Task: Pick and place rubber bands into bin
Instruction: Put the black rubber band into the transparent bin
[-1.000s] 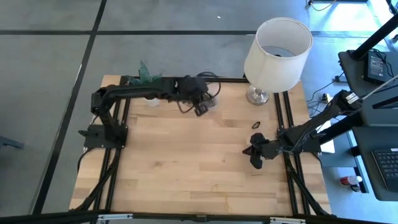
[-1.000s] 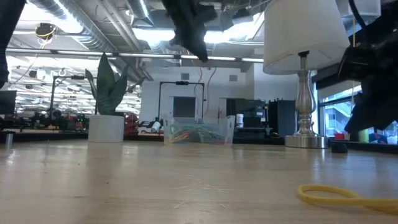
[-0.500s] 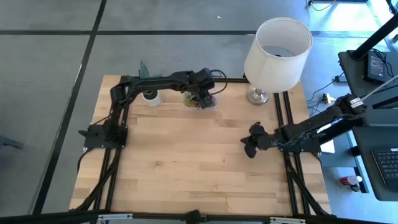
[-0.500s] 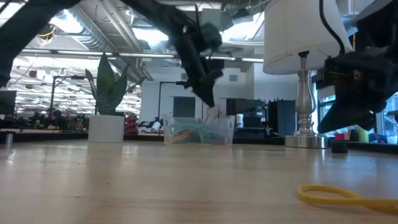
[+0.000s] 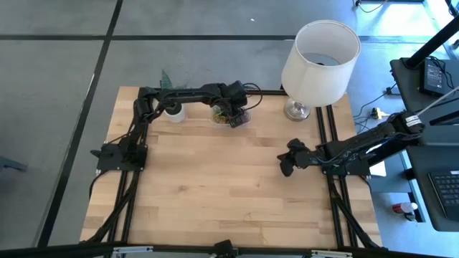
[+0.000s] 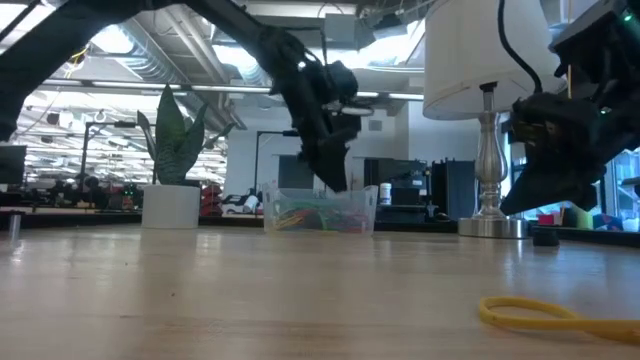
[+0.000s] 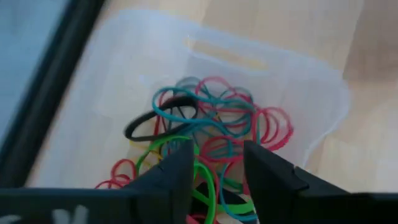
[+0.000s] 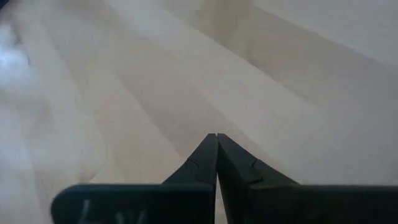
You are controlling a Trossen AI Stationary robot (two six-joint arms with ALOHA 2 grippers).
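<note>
The bin, a clear shallow tray, stands on the table near the middle of its far edge. It holds a tangle of red, green, teal and black rubber bands. My left gripper hangs open right over them, fingers pointing down into the bin. A green band shows below the gap. My right gripper is shut with nothing in it, above bare wood at the table's right. One yellow rubber band lies flat on the table near its front edge.
A lamp with a white shade stands at the far right, its metal base beside the bin. A white plant pot stands left of the bin. A small dark thing lies by the lamp base.
My left gripper has gone toward the table's far edge and come down over the bin, its fingers tipping to point downward. My right gripper has moved a little toward the far edge and the table's left.
</note>
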